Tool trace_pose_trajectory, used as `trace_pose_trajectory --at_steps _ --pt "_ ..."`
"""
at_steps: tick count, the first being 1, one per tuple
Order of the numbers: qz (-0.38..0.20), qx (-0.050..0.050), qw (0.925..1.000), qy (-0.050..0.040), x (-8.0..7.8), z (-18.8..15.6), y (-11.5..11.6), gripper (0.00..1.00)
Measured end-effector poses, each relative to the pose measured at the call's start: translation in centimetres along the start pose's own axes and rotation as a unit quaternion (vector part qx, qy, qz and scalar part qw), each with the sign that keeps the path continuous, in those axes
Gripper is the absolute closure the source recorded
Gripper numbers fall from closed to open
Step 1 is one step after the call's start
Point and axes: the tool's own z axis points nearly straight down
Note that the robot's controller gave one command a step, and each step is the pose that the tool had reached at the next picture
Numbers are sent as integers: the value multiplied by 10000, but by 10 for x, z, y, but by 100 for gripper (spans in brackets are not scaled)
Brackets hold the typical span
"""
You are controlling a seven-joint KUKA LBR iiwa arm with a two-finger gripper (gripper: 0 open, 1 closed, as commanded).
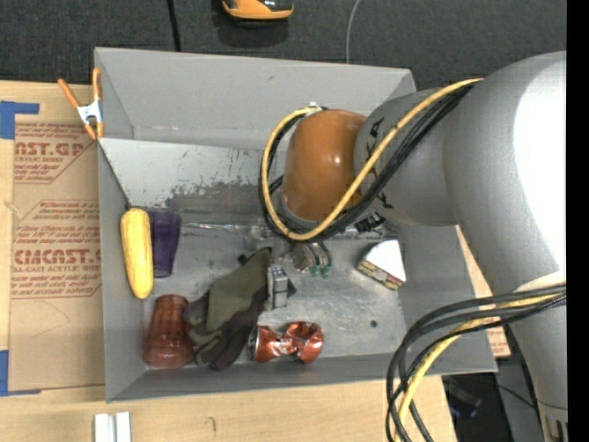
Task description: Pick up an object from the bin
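Looking down into the bin (248, 90) from the camera view, the gripper (279, 282) hangs low near the middle of the floor, right at the upper right edge of an olive cloth (230, 316) that lies crumpled toward the front. Honestly can't tell whether it's spread or pinched together, the wrist and cables crowd it too much, and nothing visibly sits in it. A crushed red can (287, 342) is just beside the cloth's lower end, and a red cup (166, 331) touches its left side. Corn (137, 251) and a purple cup (166, 242) are side by side on the left, and a small white box (385, 265) is off to the right. My guess is the cloth is the target since it's nearest. It should be light, soft and floppy, nothing to break, but it'll sag and may drag the can along. I'd grab a raised fold near that upper edge, not a flat bit.
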Motion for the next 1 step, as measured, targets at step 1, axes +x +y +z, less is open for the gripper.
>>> trace_pose_trajectory --at_steps 1 --pt "9 -6 10000 7 -5 10 3 0"
